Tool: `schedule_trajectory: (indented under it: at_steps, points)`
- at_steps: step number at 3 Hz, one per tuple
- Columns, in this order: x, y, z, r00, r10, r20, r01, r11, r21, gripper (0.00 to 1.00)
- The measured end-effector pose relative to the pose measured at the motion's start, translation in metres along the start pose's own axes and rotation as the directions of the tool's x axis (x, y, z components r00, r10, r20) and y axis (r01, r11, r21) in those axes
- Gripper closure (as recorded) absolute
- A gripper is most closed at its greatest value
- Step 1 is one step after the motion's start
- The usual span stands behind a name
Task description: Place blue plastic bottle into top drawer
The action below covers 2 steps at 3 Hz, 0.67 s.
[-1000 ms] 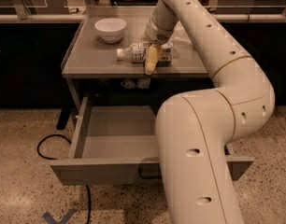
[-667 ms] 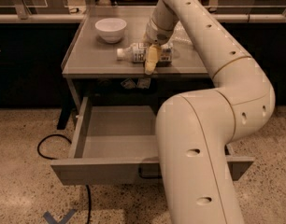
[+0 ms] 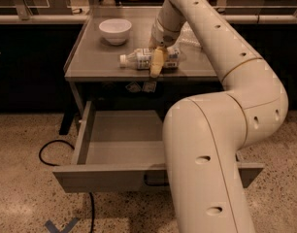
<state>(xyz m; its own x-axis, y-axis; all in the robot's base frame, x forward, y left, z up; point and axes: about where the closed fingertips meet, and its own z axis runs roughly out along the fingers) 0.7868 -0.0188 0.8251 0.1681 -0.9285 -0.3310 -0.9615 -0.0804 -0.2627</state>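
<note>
The blue plastic bottle [image 3: 139, 59] lies on its side on the grey table top [image 3: 92, 57], its white cap pointing left. My gripper [image 3: 159, 62] reaches down from above and sits over the bottle's right half, at its label. The bottle rests on the table. The top drawer [image 3: 109, 177] is pulled open below the table and its grey inside is bare. My arm's big forearm covers the drawer's right part and most of its handle.
A white bowl [image 3: 115, 30] stands at the back left of the table. Something clear and crinkled [image 3: 189, 33] lies behind my arm at the back right. A black cable [image 3: 47, 152] loops on the speckled floor left of the drawer. Dark counters stand behind.
</note>
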Motion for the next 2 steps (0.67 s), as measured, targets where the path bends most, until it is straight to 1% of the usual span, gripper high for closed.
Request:
schedule_trajectory:
  at_steps: [1,2]
  points:
    - [-0.036,-0.011,-0.021,0.998,-0.033,-0.058,0.038,0.9967,0.071,1.0]
    - [-0.082,-0.015,-0.067,0.99,-0.057,-0.131,0.084,0.9747,0.207,1.0]
